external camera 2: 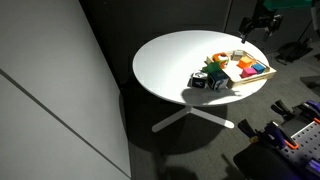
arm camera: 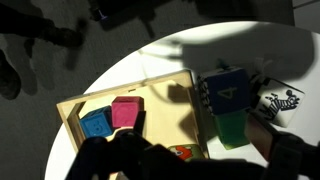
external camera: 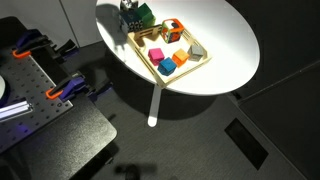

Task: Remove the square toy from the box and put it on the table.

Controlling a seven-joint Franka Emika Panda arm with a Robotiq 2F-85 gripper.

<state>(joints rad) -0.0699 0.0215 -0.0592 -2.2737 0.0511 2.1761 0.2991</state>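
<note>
In an exterior view, the round white worktop (external camera: 230, 40) carries the shallow wooden box (external camera: 145, 58). The square toy (external camera: 172, 28), orange-red with a pale middle, lies inside the box at the corner farthest from the worktop's leg. Also inside the box are a pink cube (external camera: 157, 54) near its middle and a blue block (external camera: 167, 68) just beside the cube, toward the corner nearest the leg. A green block (external camera: 146, 14) stands on the worktop just outside the box.

In an exterior view, the gripper (external camera 2: 262, 22) hangs high above and beyond the box (external camera 2: 255, 79), well apart from it. It is too small and dark there to read its jaws.

In the wrist view, the gripper (arm camera: 225, 165) shows as dark, blurred shapes below the box (arm camera: 120, 90). Its fingers seem spread wide, with nothing held between them. A numbered blue block (arm camera: 225, 95) sits just outside the box's right rim. A small orange-red patch (arm camera: 183, 152) shows inside the box by that rim, too hidden to identify.
</note>
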